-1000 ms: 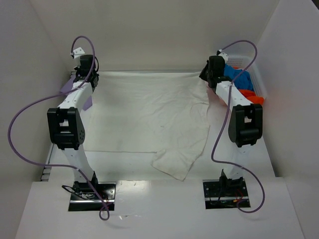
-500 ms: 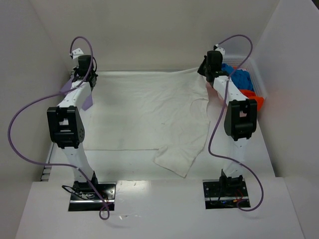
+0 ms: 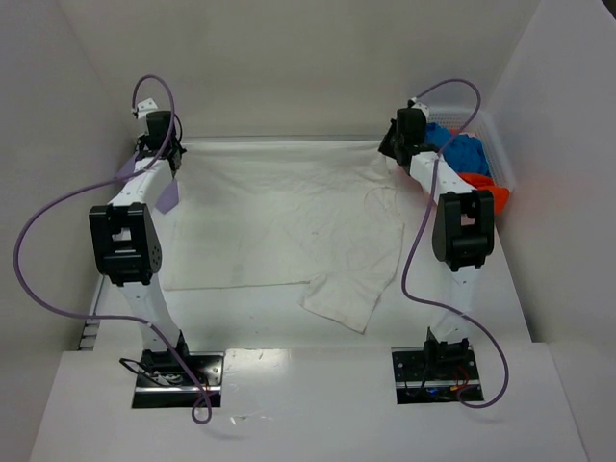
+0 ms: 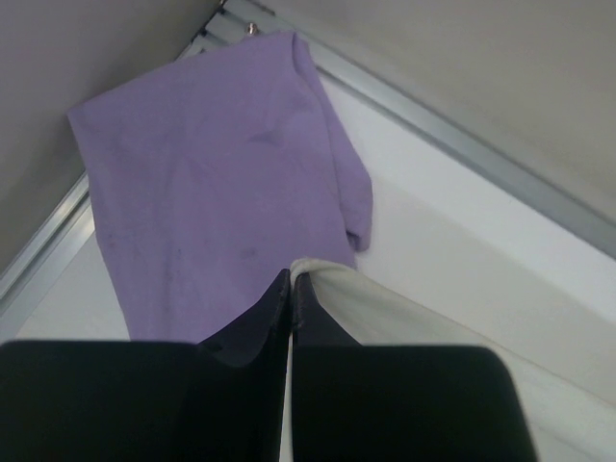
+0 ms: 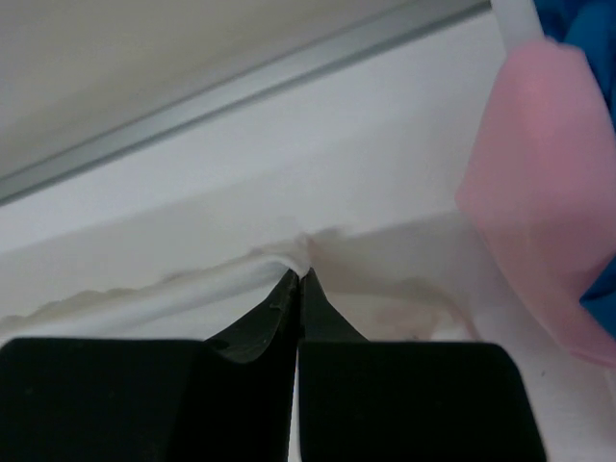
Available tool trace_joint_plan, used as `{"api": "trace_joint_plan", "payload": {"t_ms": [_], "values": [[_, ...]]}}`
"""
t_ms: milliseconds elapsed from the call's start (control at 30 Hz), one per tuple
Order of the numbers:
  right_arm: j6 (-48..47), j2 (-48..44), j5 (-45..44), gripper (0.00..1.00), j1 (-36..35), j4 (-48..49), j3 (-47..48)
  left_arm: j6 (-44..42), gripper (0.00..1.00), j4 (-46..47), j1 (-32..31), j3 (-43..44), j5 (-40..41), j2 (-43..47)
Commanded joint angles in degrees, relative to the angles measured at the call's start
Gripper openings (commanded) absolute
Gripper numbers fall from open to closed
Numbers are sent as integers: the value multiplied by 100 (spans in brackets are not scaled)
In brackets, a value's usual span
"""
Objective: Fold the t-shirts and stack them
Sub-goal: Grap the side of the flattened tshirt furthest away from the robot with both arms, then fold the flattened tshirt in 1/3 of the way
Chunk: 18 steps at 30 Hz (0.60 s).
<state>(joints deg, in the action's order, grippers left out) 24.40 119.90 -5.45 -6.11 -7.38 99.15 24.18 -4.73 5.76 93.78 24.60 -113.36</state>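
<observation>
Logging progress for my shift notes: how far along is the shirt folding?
Done: apparently only the lavender t-shirt, set aside far left. In hand: left gripper and right gripper shut on the far edge of the spread off-white t-shirt, unfolded. Left: blue shirt, orange-red shirt, pink shirt in the basket.

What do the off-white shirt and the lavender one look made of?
The off-white t-shirt looks like thin, soft knit cloth, matte, probably cotton: it wrinkles and lies limp. The lavender t-shirt looks like similar soft matte cloth, faintly creased, with a curled edge.
</observation>
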Motion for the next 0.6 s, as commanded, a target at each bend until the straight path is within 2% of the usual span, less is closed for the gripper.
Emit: {"api": "trace_joint_plan", "payload": {"t_ms": [0, 267, 567], "values": [[20, -484, -219, 0, 136, 175, -431, 16, 0, 166, 206, -428, 168, 411], [73, -1073, -167, 0, 136, 342, -1539, 456, 0, 218, 425, -1563, 46, 1035], [73, -1627, -167, 0, 136, 412, -2277, 570, 0, 166, 479, -2012, -209, 1308]]}}
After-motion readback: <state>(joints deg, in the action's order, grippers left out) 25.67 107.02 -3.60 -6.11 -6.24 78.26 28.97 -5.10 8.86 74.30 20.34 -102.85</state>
